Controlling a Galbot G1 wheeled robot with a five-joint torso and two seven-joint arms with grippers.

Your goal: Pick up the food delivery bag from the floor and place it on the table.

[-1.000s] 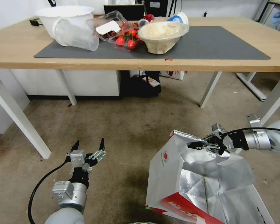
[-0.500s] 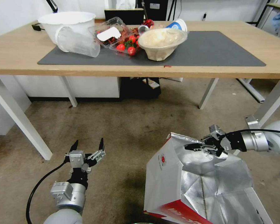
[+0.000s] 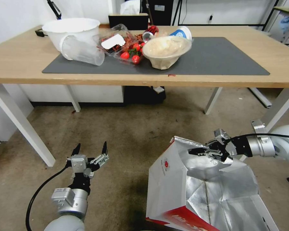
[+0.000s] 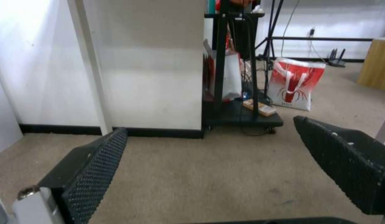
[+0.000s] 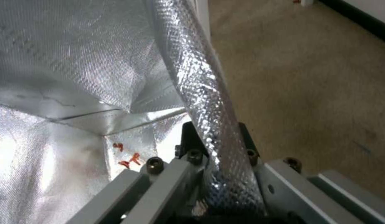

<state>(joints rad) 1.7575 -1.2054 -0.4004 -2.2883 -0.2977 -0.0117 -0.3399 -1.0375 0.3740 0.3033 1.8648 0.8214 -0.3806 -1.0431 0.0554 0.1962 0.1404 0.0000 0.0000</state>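
With right claw point(image 3: 199, 150) clamped on its foil rim, the food delivery bag point(image 3: 196, 189) has risen slightly toward the counter point(image 3: 215, 80); left claw point(image 3: 90, 150) idles wide at lower left.

Table point(image 3: 16, 65): grey mat point(image 3: 215, 57) (food containers point(image 3: 165, 51) atop).

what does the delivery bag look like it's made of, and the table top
The food delivery bag: seemingly stiff paper outside, creased at the folds, with crinkled, embossed silver foil lining, pinched at the rim by the right pincer. The table: light wood-look top, faint grain, matte.
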